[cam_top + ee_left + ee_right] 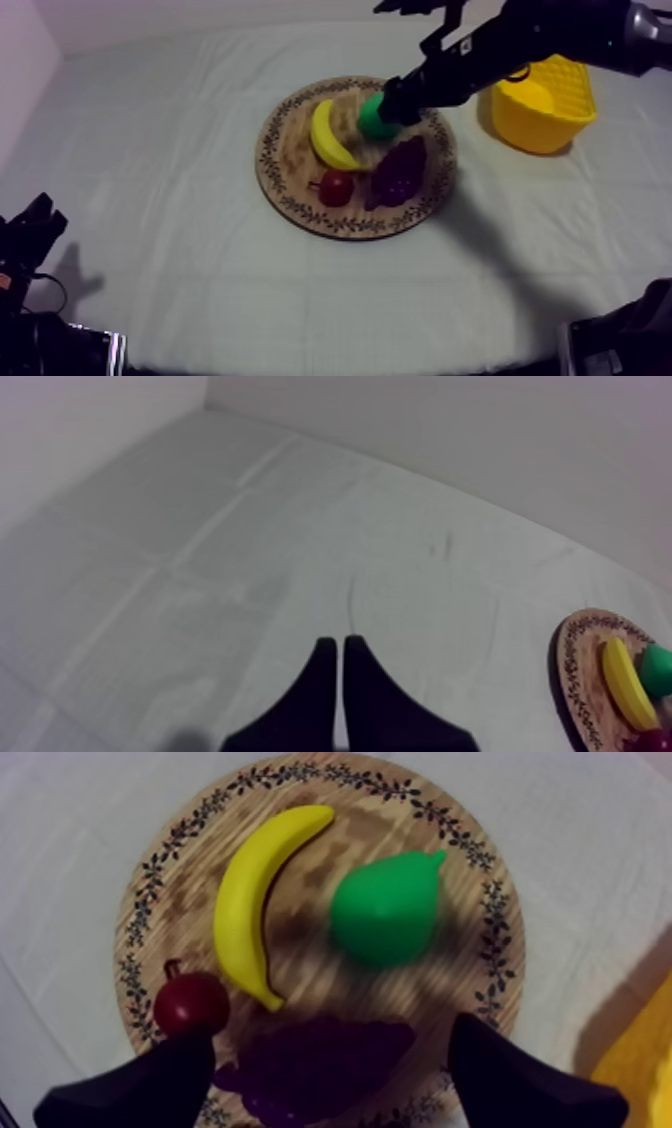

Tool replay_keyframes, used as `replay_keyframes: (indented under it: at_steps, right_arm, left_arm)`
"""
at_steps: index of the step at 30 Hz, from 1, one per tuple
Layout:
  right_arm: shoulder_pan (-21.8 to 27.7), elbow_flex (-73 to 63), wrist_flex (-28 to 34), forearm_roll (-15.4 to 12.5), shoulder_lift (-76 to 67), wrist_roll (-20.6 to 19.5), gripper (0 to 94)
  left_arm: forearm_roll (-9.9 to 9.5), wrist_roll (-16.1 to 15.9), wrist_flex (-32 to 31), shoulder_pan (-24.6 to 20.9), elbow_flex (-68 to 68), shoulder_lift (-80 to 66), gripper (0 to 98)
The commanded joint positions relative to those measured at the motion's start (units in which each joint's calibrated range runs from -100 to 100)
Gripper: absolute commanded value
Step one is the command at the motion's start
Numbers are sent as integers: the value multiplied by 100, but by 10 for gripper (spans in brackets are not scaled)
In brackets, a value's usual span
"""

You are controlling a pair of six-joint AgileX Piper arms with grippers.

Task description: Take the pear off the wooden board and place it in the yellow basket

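Note:
The green pear (374,119) lies on the round wooden board (290,150), right of the banana (328,135). My right gripper (396,102) hangs over the board at the pear's right side. In the right wrist view its fingers stand wide apart and open (332,1037) above the grapes (310,1062), with the pear (385,907) beyond them, untouched. The yellow basket (540,125) stands to the right of the board. My left gripper (340,642) is shut on nothing over bare cloth, low at the table's left (35,225).
A small red fruit (336,187) and dark purple grapes (400,170) share the board's front half. The right arm crosses above the basket's left rim. Grey-white cloth stretches left of the board and along the table's front.

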Motion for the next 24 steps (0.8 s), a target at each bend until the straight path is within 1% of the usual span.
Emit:
replay_keyframes:
  at_steps: [1, 5, 9, 12, 17, 24]
  right_arm:
    - [-15, -70, -6, 40, 136, -33, 872]
    - [-26, -277, -75, 105, 547, -108, 864]
    - [-26, -496, -187, 242, 1002, -253, 860]
    - [17, -748, -198, 272, 1344, -287, 857]
    - [77, -1243, -163, 418, 1944, -412, 848]
    - [92, -1746, -81, 540, 2541, -466, 801]
  left_arm:
    - [0, -1, 2, 1, 0, -4, 1]
    - [0, -1, 2, 1, 0, -4, 1]
    - [0, -1, 2, 1, 0, -4, 1]
    - [0, -1, 2, 1, 0, -4, 1]
    - [0, -1, 2, 1, 0, -4, 1]
    - [0, -1, 2, 1, 0, -4, 1]
